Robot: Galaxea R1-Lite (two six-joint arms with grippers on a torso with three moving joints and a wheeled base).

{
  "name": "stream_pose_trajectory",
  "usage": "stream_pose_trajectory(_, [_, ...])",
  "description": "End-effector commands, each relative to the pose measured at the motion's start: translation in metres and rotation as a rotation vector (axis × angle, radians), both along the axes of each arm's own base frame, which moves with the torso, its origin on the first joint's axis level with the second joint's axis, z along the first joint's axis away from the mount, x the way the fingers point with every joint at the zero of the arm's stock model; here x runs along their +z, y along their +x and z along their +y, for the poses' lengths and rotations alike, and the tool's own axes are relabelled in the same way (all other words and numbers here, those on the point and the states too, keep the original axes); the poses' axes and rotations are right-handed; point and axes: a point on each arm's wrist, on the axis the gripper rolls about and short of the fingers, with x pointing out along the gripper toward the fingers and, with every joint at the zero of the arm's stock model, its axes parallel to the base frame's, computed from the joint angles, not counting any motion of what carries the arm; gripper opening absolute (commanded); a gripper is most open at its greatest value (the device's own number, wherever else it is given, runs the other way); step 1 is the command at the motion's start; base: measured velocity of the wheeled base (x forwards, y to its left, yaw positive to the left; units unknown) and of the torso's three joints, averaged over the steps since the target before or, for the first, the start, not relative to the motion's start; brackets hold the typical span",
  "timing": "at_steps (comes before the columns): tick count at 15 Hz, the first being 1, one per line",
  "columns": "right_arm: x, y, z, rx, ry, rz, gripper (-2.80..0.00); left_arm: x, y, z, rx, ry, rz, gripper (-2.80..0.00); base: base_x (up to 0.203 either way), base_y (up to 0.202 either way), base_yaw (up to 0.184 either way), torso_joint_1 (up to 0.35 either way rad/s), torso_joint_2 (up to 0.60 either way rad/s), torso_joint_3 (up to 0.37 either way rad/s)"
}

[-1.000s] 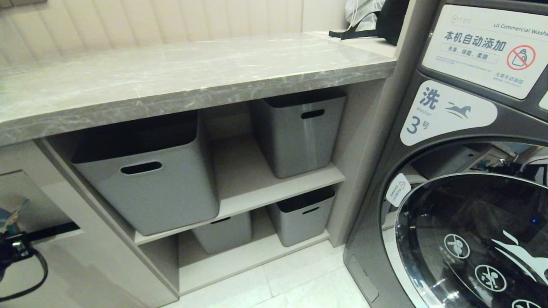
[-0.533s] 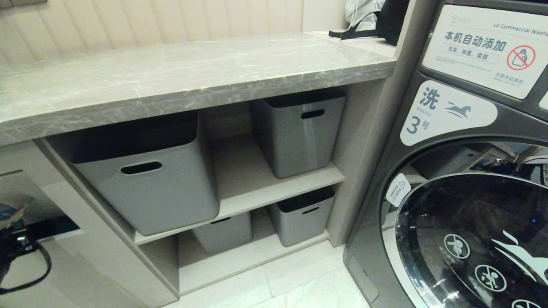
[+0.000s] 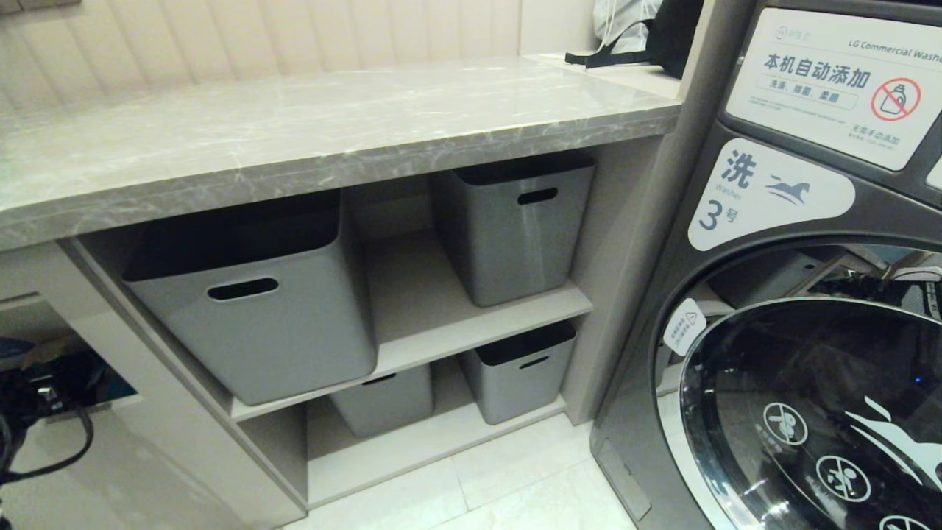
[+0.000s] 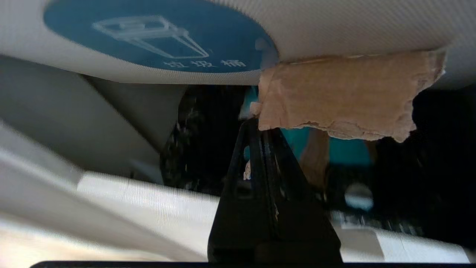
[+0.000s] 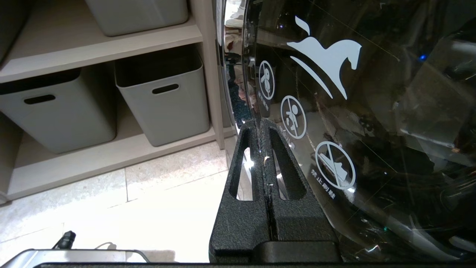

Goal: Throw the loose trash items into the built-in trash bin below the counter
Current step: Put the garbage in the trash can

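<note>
The left gripper, its fingers pressed together on a torn turquoise-and-tan wrapper strip, sits at the dark opening under the bin flap. The strip's tan side lies against the flap's edge just beyond the fingertips, beside the blue bin sticker. The right gripper hangs closed and empty beside the washer door.

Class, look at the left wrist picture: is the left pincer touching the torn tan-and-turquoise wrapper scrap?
Touching. The left wrist view shows the left pincer shut on the wrapper scrap, its tips pinching the scrap's corner in front of the bin's dark opening.
</note>
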Motion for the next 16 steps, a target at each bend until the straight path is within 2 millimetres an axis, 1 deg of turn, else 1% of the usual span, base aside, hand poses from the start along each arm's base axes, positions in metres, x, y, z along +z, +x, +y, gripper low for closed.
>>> stream_pose_trajectory(1, [-0.0001, 0.0, 0.0, 0.0, 0.0, 0.001, -2.8, -0.0023, 0.0065, 0.0053, 0.002, 0.014, -0.007, -2.8, 0.0, 0.0, 0.0, 0.0, 0.0, 0.0])
stream_pose_trajectory(7, [-0.0001, 0.0, 0.0, 0.0, 0.0, 0.001, -2.8, -0.0062, 0.0087, 0.0068, 0.001, 0.016, 0.005, -2.8, 0.0, 0.0, 0.0, 0.0, 0.0, 0.0])
stream_pose_trajectory(8, [0.0001, 0.0, 0.0, 0.0, 0.0, 0.0, -2.8, -0.0058, 0.01, 0.0078, 0.001, 0.02, 0.002, -2.76, 0.0, 0.0, 0.0, 0.0, 0.0, 0.0])
stream_pose_trajectory(9, [-0.0001, 0.0, 0.0, 0.0, 0.0, 0.001, -2.8, -0.0061, 0.0118, 0.0096, 0.002, 0.023, -0.001, 0.0, 0.0, 0.0, 0.0, 0.0, 0.0, 0.0])
stream_pose_trajectory(16, [-0.0001, 0.0, 0.0, 0.0, 0.0, 0.001, -2.8, -0.0046, 0.0134, 0.0115, 0.006, 0.029, -0.009, 0.0, 0.0, 0.0, 0.0, 0.0, 0.0, 0.0])
